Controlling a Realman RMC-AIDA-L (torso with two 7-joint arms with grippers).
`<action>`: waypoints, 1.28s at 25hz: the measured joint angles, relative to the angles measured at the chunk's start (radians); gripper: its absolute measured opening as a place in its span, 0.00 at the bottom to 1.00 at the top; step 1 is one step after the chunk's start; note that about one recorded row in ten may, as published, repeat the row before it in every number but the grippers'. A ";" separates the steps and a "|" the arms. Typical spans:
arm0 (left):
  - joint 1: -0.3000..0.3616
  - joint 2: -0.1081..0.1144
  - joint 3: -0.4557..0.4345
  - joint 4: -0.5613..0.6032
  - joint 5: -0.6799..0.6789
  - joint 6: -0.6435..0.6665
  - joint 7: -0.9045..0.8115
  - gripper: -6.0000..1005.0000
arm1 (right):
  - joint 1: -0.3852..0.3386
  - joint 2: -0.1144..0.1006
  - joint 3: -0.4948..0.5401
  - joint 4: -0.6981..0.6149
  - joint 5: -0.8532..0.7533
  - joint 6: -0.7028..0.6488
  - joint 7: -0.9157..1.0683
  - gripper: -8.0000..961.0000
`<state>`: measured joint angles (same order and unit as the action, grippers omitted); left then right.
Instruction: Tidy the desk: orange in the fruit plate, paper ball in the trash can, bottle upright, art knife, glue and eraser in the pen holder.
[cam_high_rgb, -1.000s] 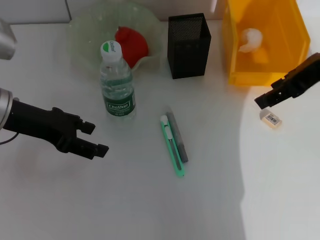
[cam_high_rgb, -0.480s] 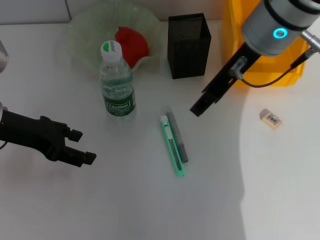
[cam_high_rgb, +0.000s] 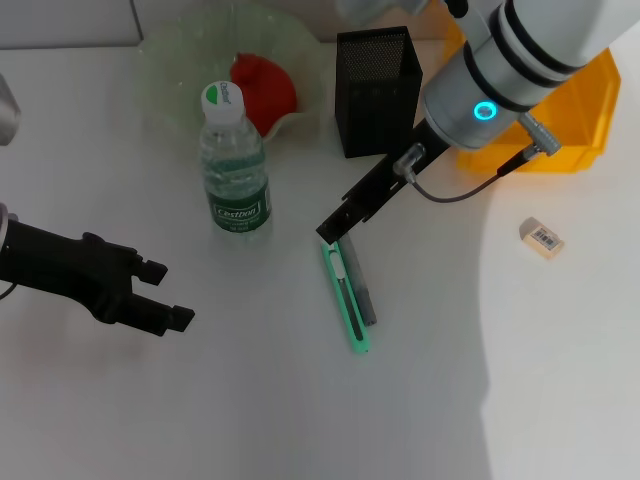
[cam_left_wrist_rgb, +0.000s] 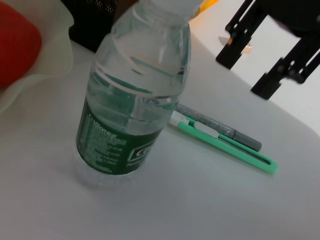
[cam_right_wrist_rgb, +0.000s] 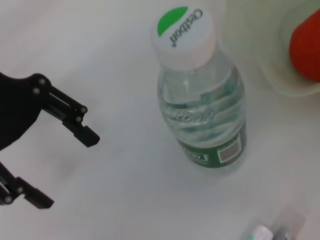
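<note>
The right gripper (cam_high_rgb: 333, 229), jaws part open, hovers just above the green plastic art knife (cam_high_rgb: 345, 298); the left gripper (cam_high_rgb: 170, 292) waits empty, jaws parted, on the white table (cam_high_rgb: 250, 400).

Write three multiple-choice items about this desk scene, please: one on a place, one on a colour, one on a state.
1. Where does the right gripper hang?
A. over the yellow bin
B. just above the top end of the green art knife
C. beside the eraser

2. What colour is the label on the clear plastic water bottle?
A. green
B. blue
C. red

3. How is the bottle standing?
A. on its side
B. upside down
C. upright, cap on

Answers:
1 B: in the head view the gripper tip is at the top end of the green art knife, which lies beside a grey glue stick.
2 A: the clear plastic water bottle has a dark green label.
3 C: its white and green cap points up. The left gripper waits open nearby.
</note>
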<state>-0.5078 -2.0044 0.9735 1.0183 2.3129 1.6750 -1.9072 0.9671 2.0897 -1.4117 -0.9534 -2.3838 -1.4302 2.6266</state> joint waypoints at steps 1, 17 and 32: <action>0.000 0.000 0.000 0.000 0.000 0.000 0.000 0.84 | 0.002 0.000 -0.005 0.020 0.011 0.020 -0.011 0.64; -0.006 -0.013 0.002 -0.003 0.000 0.001 0.001 0.84 | -0.002 0.002 -0.128 0.196 0.145 0.263 -0.102 0.64; -0.008 -0.016 0.002 -0.015 0.000 -0.003 0.000 0.84 | -0.016 0.003 -0.210 0.223 0.170 0.333 -0.103 0.63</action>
<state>-0.5155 -2.0201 0.9756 1.0028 2.3131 1.6724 -1.9067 0.9508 2.0923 -1.6215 -0.7299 -2.2140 -1.0974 2.5240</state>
